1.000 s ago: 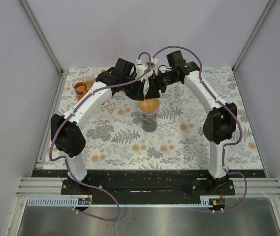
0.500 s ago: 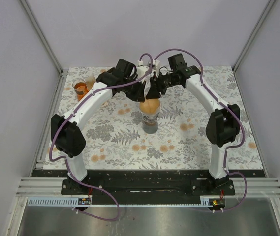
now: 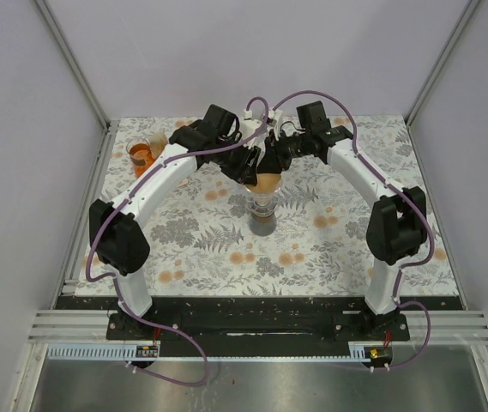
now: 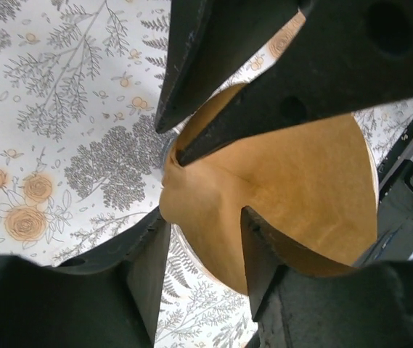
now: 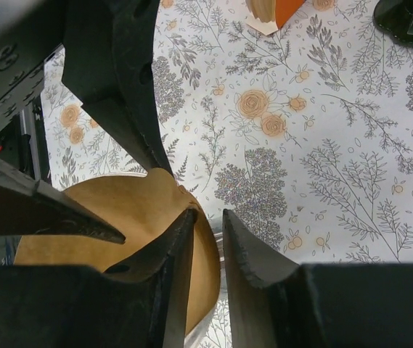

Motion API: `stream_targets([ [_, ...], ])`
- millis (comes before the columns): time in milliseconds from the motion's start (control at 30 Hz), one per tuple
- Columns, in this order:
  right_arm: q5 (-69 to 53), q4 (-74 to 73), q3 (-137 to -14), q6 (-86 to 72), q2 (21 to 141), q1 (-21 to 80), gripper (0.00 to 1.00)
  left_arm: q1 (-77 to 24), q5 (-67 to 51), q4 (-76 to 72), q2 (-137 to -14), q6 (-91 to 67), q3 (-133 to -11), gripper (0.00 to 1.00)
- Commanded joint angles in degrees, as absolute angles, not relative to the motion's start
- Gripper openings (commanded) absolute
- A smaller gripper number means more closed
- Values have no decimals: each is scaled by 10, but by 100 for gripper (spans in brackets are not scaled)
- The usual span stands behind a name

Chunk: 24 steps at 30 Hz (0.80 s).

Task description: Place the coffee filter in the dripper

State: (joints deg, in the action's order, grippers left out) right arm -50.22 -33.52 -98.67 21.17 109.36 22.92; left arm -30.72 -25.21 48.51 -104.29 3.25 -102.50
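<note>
At the centre of the floral worktop (image 3: 329, 249), the brown coffee filter (image 4: 300, 196) sits in the dripper (image 3: 262, 206). Around its creased edge the left fingers (image 4: 152, 275) stand apart. The right fingers (image 5: 173, 268), narrowly apart, straddle its rim, one inside and one outside.

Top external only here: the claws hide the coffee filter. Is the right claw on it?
Observer: Right wrist view: the right claw straddles the coffee filter rim, one finger inside and one outside, with a narrow gap between them.
Operator: Left claw?
Observer: Left wrist view: the left claw has its fingers apart, with the filter's creased edge in the gap.
Operator: Is it seated in the dripper?
Observer: Yes. The left wrist view shows the filter spread open in the dripper.
</note>
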Motion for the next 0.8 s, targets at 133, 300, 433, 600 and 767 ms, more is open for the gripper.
stream_targets([
  [133,-501,-303,-924,260,1041,250,30,-293,-316,416,-1034,3,-1034,54],
  [300,-491,-245,-883,246,993,252,29,-294,-330,417,-1040,3,-1025,55],
  [433,-494,-196,-843,236,962,256,30,-294,-324,418,-1044,-15,-1023,55],
  [600,-486,-178,-823,231,955,263,31,-299,-330,417,-1047,-11,-1018,50],
  [767,-480,-169,-817,227,948,263,31,-304,-332,417,-1038,-4,-995,48],
])
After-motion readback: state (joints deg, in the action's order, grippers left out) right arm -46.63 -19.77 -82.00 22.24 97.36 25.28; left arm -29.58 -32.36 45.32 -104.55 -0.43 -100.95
